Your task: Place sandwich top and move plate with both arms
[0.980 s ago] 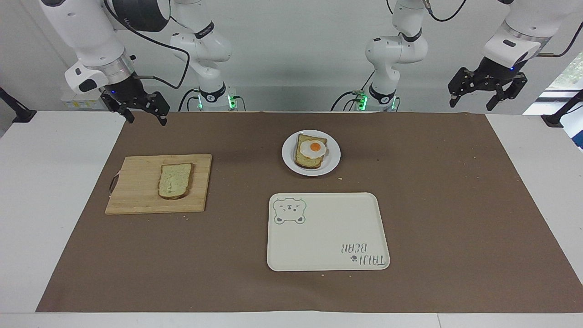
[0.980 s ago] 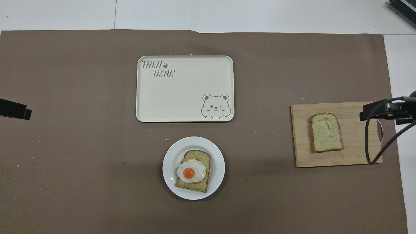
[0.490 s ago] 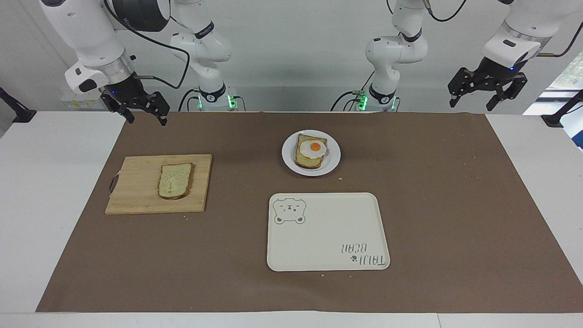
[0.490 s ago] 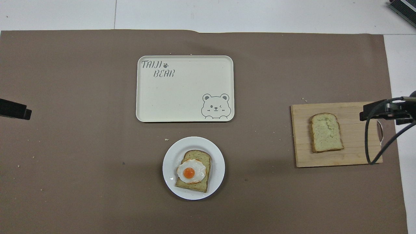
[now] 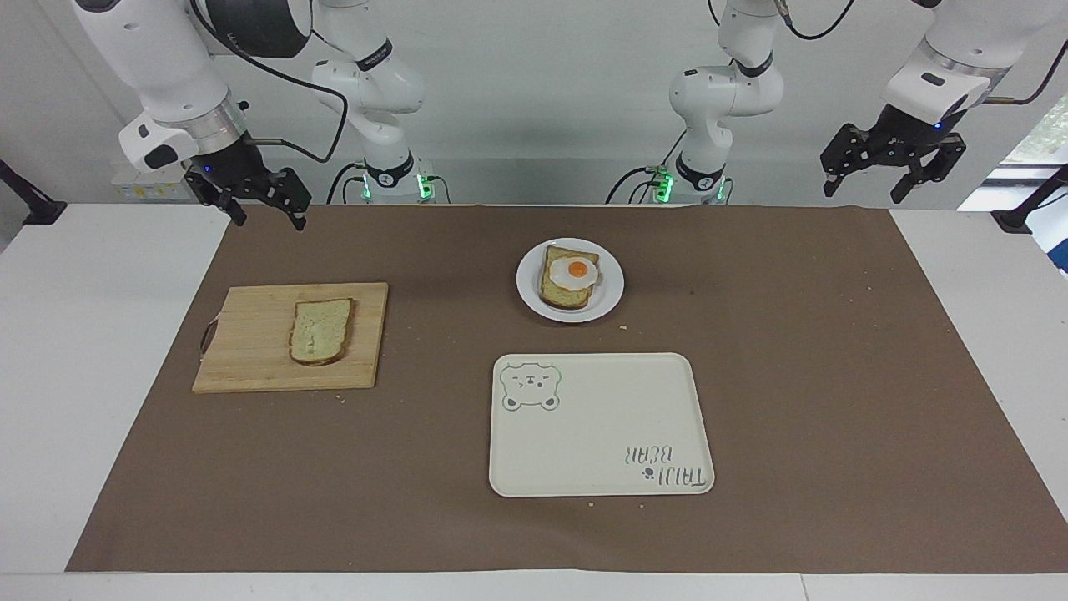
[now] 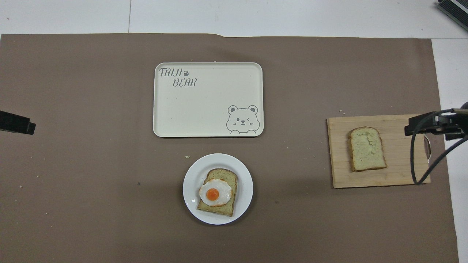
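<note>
In the facing view, the right claw (image 5: 265, 210) hangs in the air over the edge of the brown paper mat (image 5: 834, 376) at the right arm's end of the surface, its fingers spread wide and holding nothing. Below it and farther from the robots lies the wooden cutting board (image 5: 250, 351), and on that board the sandwich top (image 5: 320, 331) lies flat, well apart from the claw. The left claw (image 5: 894, 182) hangs high at the left arm's end, over the mat's corner, fingers also wide and empty. Between the two claws, near the middle of the surface, sits the plate (image 5: 609, 288), carrying a bread slice with a fried egg (image 5: 574, 271) on it. The cream bear tray (image 5: 601, 426) lies just beside the plate, farther from the robots.

In the overhead view, the right claw (image 6: 433, 124) shows only as a black tip over the cutting board's (image 6: 398, 175) handle end, beside the sandwich top (image 6: 366, 149) without covering it. The left claw (image 6: 16, 123) shows as a black tip at the picture's edge, well apart from the plate (image 6: 245, 175), the fried egg (image 6: 215, 192) and the tray (image 6: 204, 109).
</note>
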